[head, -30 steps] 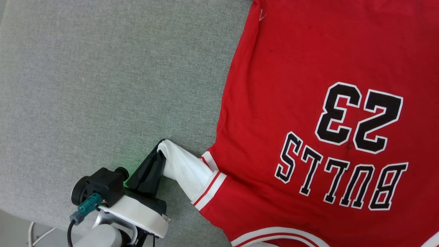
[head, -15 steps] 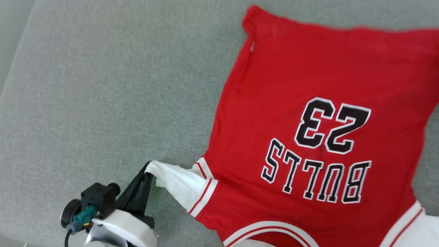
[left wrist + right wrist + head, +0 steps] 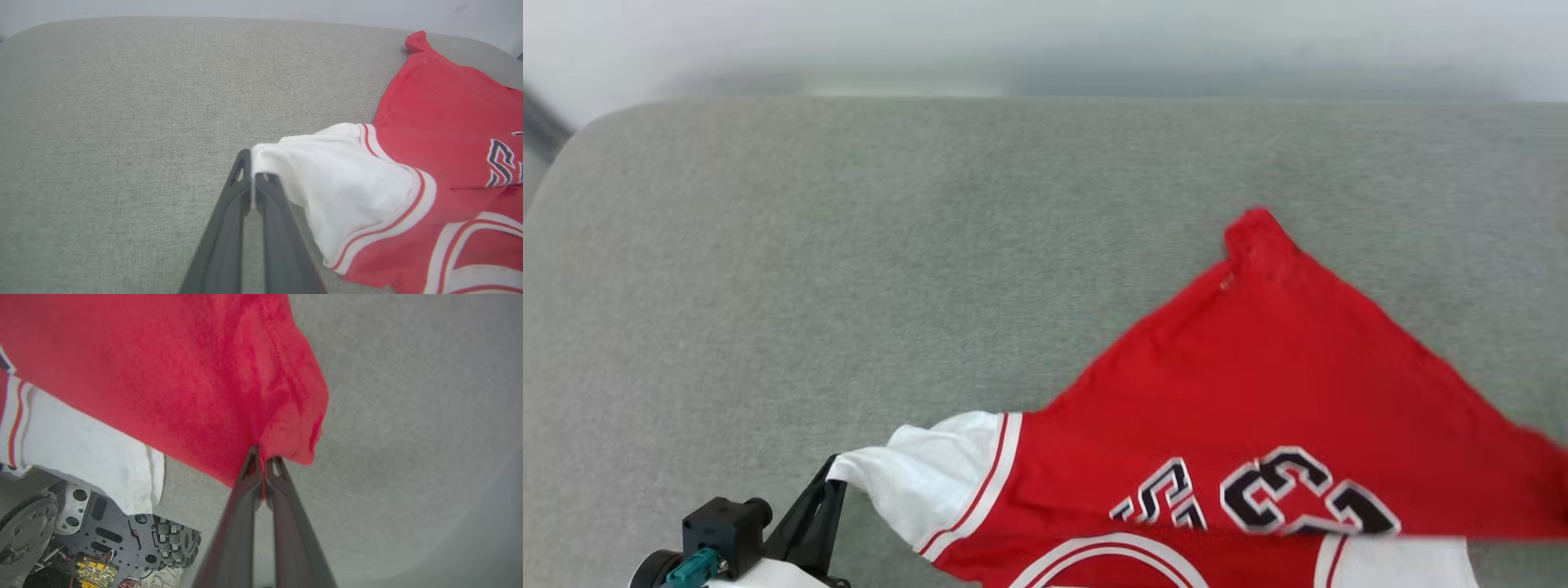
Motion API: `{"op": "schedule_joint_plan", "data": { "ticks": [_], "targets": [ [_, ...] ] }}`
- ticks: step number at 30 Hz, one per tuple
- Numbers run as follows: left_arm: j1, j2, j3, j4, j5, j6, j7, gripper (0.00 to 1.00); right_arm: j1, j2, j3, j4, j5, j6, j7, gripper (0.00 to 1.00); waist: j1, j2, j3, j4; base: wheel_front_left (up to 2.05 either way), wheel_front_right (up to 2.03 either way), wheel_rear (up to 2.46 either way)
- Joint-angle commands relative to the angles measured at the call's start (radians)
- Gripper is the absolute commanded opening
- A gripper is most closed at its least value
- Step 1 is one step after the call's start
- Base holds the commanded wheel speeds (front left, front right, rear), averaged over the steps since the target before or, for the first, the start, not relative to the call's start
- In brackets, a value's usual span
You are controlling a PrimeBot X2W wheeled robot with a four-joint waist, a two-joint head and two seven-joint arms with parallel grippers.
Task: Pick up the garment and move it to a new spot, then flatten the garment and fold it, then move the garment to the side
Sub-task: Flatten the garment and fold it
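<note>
A red jersey [image 3: 1258, 367] with white short sleeves is seen spread on a grey upholstered surface [image 3: 849, 245] and gripped at two places. In the head view the left end effector [image 3: 832, 480] is found at the lower left, and the white sleeve [image 3: 931, 482] with its red-and-white stripe trim is drawn out to a point at its fingertips. The red body is shown as a triangle whose far corner [image 3: 1254, 224] rests on the grey fabric, and the black-and-white number 23 [image 3: 1307, 490] is cut off along its lower side. The grip itself is made plain by the left wrist view: the two dark fingers [image 3: 229, 212] are pressed together, with a thin fold of the sleeve's edge clamped between them, and the sleeve is raised a little above the surface. What the head view leaves out is supplied by the right wrist view, where the right end effector [image 3: 263, 455] is seen with its fingers closed on a bunched edge of the red cloth, which is stretched up and away from the tips. In that same view a second white sleeve [image 3: 81, 449] hangs at the left, and below it the robot's dark base plate [image 3: 110, 535], a roller wheel [image 3: 175, 543] and some yellow connectors [image 3: 94, 573] are visible
</note>
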Motion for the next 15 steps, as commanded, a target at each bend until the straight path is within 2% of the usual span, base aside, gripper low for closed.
{"op": "schedule_joint_plan", "data": {
  "ticks": [1, 5, 10, 11, 12, 13, 15],
  "targets": [
    [0.012, 0.004, 0.005, -0.003, -0.001, 0.003, 0.001, 0.0, 0.024, 0.007, -0.007, 0.006, 0.004, -0.001, -0.011, 0.0, 0.0002, -0.0001, -0.014, -0.018, 0.0, 0.0, 0.0],
    [0.013, 0.009, 0.003, -0.005, 0.0, 0.004, 0.001, 0.0, 0.188, 0.052, -0.042, 0.047, 0.019, -0.001, -0.073, 0.0, 0.0002, -0.0001, -0.011, -0.026, 0.0, 0.0, 0.0],
    [0.005, 0.006, 0.003, -0.002, 0.003, 0.005, 0.001, 0.0, 0.279, 0.132, -0.097, 0.088, 0.002, -0.001, -0.127, 0.0, 0.0002, -0.0001, 0.0, -0.031, 0.0, 0.0, 0.0],
    [0.002, 0.007, 0.001, -0.001, 0.004, 0.004, 0.001, 0.0, 0.278, 0.147, -0.11, 0.09, -0.005, -0.001, -0.135, 0.15, 0.0002, -0.0001, 0.0, -0.032, 0.0, 0.0, 0.0],
    [0.0, 0.006, -0.001, 0.0, 0.005, 0.003, 0.003, 0.0, 0.276, 0.155, -0.122, 0.087, -0.011, -0.001, -0.139, 0.67, 0.0002, -0.0001, 0.0, -0.033, 0.0, 0.0, 0.0],
    [-0.002, 0.006, -0.002, 0.001, 0.005, 0.002, 0.003, 0.0, 0.269, 0.158, -0.137, 0.078, -0.016, -0.001, -0.14, 1.0, 0.0002, -0.0001, -0.002, -0.034, 0.0, 0.0, 0.0],
    [-0.005, 0.006, -0.005, 0.003, 0.007, 0.0, 0.004, 0.0, 0.247, 0.144, -0.173, 0.053, -0.037, -0.001, -0.142, 1.0, 0.0002, -0.0001, -0.005, -0.033, 0.0, 0.0, 0.0]
  ]
}}
